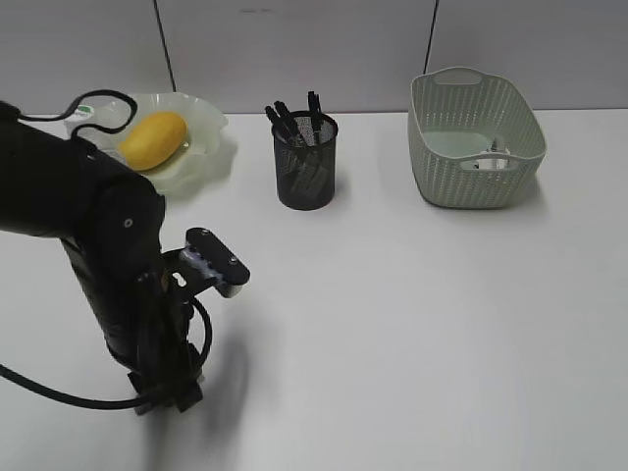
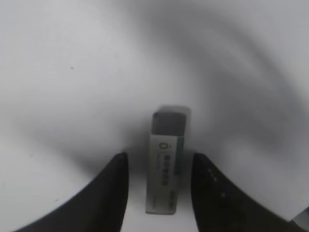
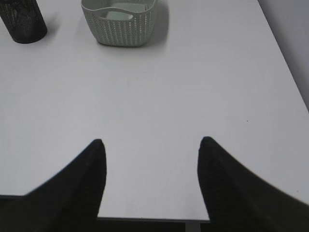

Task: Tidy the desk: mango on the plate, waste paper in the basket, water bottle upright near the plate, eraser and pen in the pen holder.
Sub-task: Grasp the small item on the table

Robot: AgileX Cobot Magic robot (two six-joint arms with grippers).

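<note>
A white eraser [image 2: 165, 166] with a grey tip and a printed sleeve lies on the white desk [image 1: 412, 324]. My left gripper [image 2: 160, 155] is open, with one jaw on each side of the eraser and a gap on both sides. In the exterior view the left arm points down at the desk's front left [image 1: 165, 392] and hides the eraser. The mango [image 1: 154, 139] lies on the ruffled green plate [image 1: 201, 157]. The black mesh pen holder [image 1: 306, 162] holds pens. The basket [image 1: 476, 147] holds white waste paper [image 1: 491, 159]. My right gripper [image 3: 152, 140] is open and empty.
A white-capped thing with a green mark [image 1: 86, 111], perhaps the water bottle, shows behind the plate's left rim, half hidden by a black cable. The right wrist view shows the pen holder [image 3: 21, 19], the basket [image 3: 120, 21] and the desk's front edge [image 3: 149, 218].
</note>
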